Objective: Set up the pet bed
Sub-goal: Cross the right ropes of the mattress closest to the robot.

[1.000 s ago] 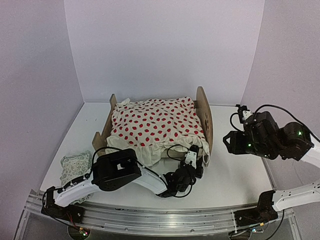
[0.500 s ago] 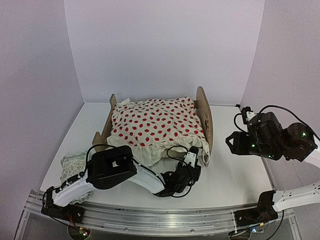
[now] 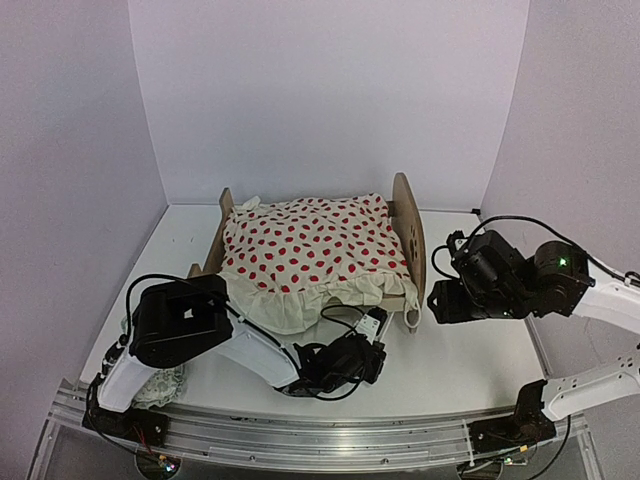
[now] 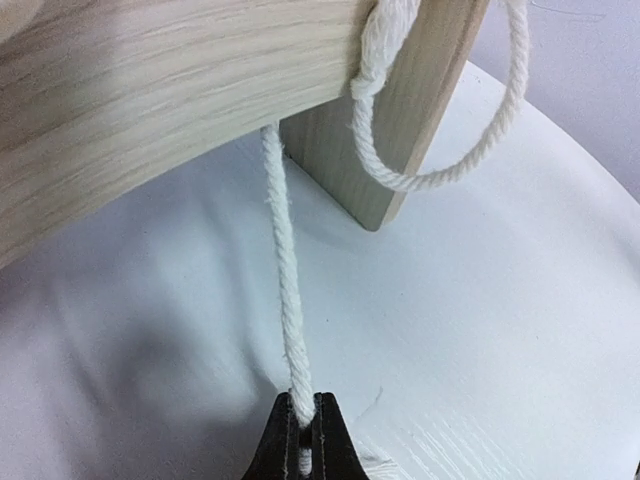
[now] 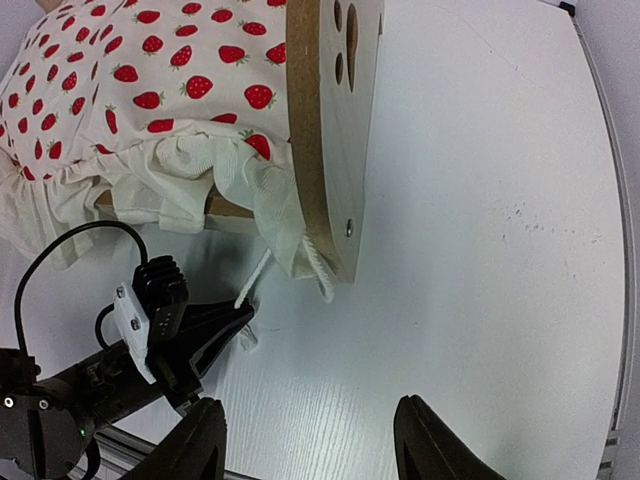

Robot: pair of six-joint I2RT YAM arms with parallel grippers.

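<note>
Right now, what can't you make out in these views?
- Whatever lies under the cream red-dotted blanket: covered, top and right wrist views.
- White twisted cord: upper end behind the light plywood bed frame, left wrist view.
- Small pale patterned pillow: mostly behind the left arm, top view.

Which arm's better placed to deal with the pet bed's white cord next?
Left, likely: the left gripper is shut on the white cord coming off the pet bed. The right gripper is open and empty, out beside the headboard.
</note>
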